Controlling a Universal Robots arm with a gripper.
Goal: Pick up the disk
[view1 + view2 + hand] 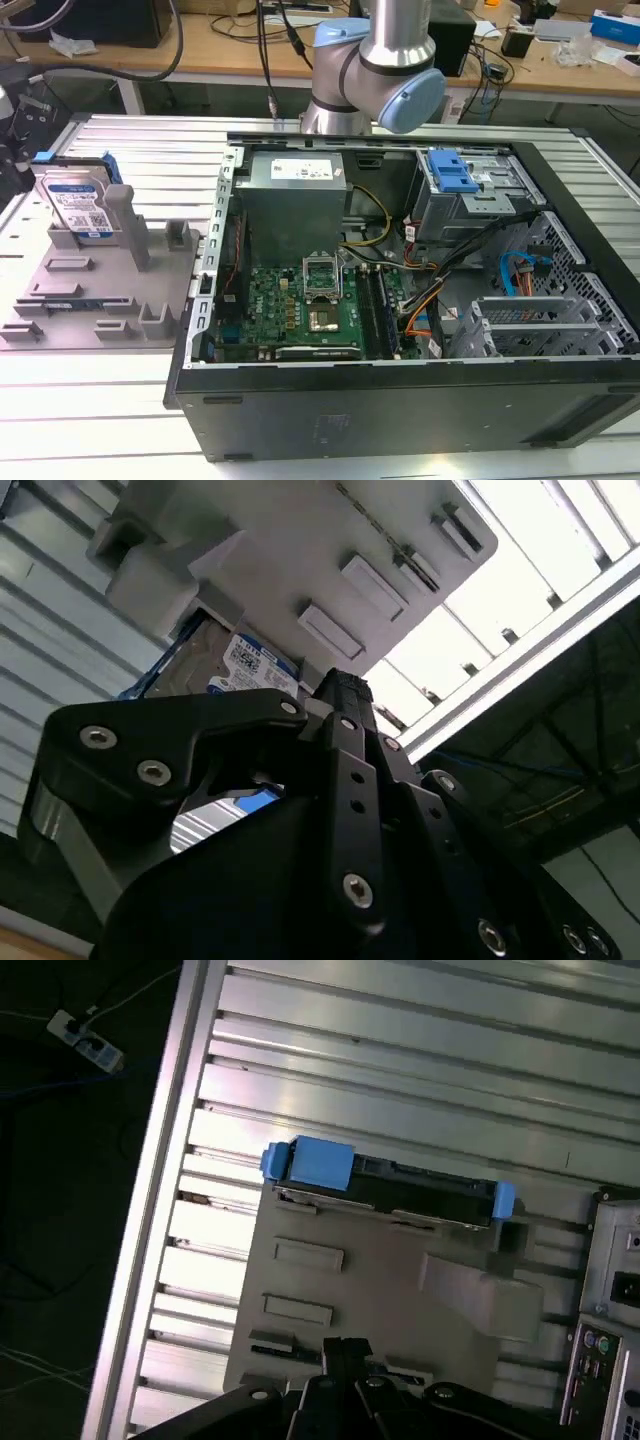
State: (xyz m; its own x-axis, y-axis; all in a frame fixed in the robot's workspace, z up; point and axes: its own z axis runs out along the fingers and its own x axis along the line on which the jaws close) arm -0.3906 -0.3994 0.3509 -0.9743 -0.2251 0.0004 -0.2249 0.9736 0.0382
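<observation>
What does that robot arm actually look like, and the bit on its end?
The arm is a round silver-grey tube with rounded joints capped in pale blue. The tool is matte black, built of angular linked bars dotted with small silver screw heads.

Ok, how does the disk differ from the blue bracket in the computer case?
The disk is silver with a white and blue label, edged in blue; the blue bracket is all blue plastic. The disk stands on edge in the grey tray, outside the computer case; the bracket lies on a metal cage inside it. Both show blue plastic.
</observation>
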